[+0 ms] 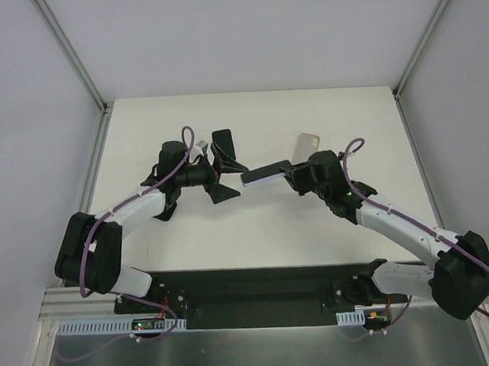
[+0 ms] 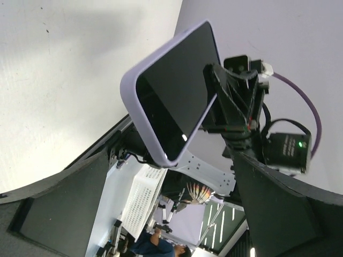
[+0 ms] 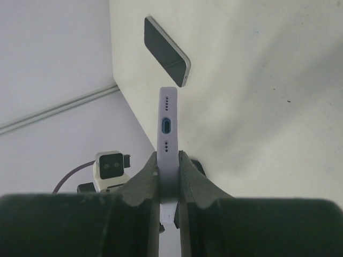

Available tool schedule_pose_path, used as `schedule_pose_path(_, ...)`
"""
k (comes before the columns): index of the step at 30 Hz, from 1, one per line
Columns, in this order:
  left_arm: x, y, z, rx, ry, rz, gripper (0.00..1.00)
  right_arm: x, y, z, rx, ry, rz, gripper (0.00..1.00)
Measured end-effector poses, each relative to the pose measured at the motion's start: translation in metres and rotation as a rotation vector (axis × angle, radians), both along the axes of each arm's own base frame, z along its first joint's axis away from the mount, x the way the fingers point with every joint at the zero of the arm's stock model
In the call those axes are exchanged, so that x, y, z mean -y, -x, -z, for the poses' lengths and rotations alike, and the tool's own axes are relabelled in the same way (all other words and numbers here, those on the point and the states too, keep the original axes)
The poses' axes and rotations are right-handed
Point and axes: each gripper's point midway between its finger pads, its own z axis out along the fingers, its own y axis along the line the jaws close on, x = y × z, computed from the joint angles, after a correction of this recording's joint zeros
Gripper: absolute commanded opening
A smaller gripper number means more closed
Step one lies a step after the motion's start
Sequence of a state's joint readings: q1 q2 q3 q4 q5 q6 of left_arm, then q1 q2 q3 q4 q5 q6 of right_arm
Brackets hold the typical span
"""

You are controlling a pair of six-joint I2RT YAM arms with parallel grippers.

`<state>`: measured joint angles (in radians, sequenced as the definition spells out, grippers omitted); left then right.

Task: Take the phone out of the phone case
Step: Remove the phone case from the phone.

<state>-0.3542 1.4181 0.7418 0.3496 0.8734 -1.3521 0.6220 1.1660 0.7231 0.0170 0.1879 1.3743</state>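
We see the right gripper (image 3: 168, 160) pressed together on one short end of the lavender phone case (image 1: 263, 176), holding it edge-up in the air over the middle of the table (image 1: 330, 227), w/ the free end reaching left toward the left gripper (image 1: 224, 168). That one is spread wide, its fingers (image 1: 223, 143) apart from the case and gripping nothing. A dark glossy face fills the case in the left wrist view, so we judge the phone (image 2: 177, 91) is still seated inside (we can't confirm it from the port end in the right wrist view). A second dark slab (image 3: 167, 51) lies flat on the table, just far of the left gripper; whether it's another phone we can't tell. Main risks as we read them: the right pinch sits on one end only, so any push or peel from the left side acts far from that grip, and the case could pivot or slip btwn the jaws. If the phone pops free w/o the left fingers closed on it, it drops to the table, maybe onto that slab. A soft case may also just flex, not release. And a wide-spread left finger could clip the case rim on approach and knock it askew.
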Motion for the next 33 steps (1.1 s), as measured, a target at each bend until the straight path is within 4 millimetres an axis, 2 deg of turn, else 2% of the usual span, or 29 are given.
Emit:
schedule_pose_path(4,0.007,-0.009,0.002,-0.004,-0.016,-0.009,0.99,-0.003,0.010,-0.012,-0.061,0.029,0.044,0.01)
schedule_pose_path(9,0.013,-0.019,-0.003,-0.001,-0.041,-0.029,0.99,0.000,0.017,-0.044,-0.112,0.061,0.119,0.01)
schedule_pose_path(13,0.016,-0.025,-0.006,0.001,-0.050,-0.047,0.99,-0.001,0.016,-0.060,-0.145,0.098,0.165,0.01)
schedule_pose_path(15,0.016,-0.028,-0.006,-0.005,-0.054,-0.055,0.97,-0.003,0.017,-0.057,-0.161,0.118,0.174,0.01)
schedule_pose_path(20,0.017,-0.032,-0.005,-0.033,-0.058,-0.073,0.87,-0.004,0.025,-0.033,-0.223,0.196,0.169,0.02)
schedule_pose_path(26,0.021,-0.034,0.000,-0.079,-0.033,-0.057,0.86,-0.005,0.019,-0.019,-0.149,0.197,0.145,0.01)
schedule_pose_path(33,0.024,-0.023,-0.003,-0.109,0.029,-0.006,0.88,0.008,0.012,-0.025,-0.026,0.186,0.083,0.01)
